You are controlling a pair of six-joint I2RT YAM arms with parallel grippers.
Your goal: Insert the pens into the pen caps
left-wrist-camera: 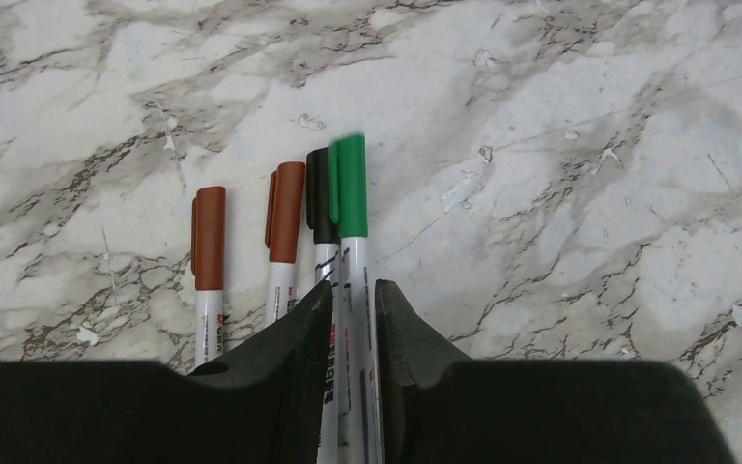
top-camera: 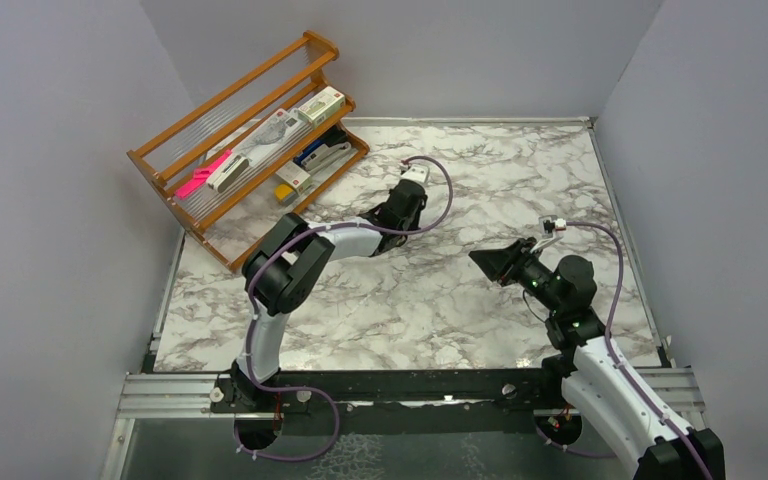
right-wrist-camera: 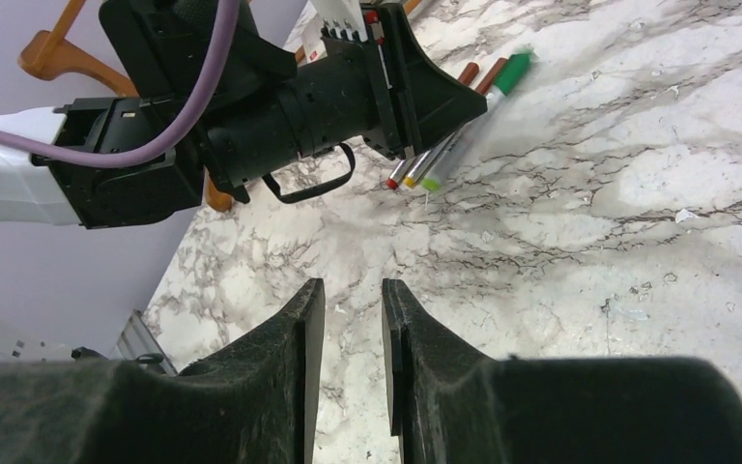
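My left pincer (left-wrist-camera: 354,290) clasps the green-capped pen (left-wrist-camera: 351,208), the brown-capped pens (left-wrist-camera: 209,242) beside it look capped too, so little seems left.

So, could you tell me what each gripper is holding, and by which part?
The left gripper grips the green-capped pen by its white barrel, below the cap; the right gripper holds nothing.

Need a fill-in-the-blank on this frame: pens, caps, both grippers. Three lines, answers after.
1. The gripped pen in the left gripper has a cap coloured ___.
2. The caps of the two leftmost pens are ___.
3. The right gripper holds ___.
Answers: green; brown; nothing.
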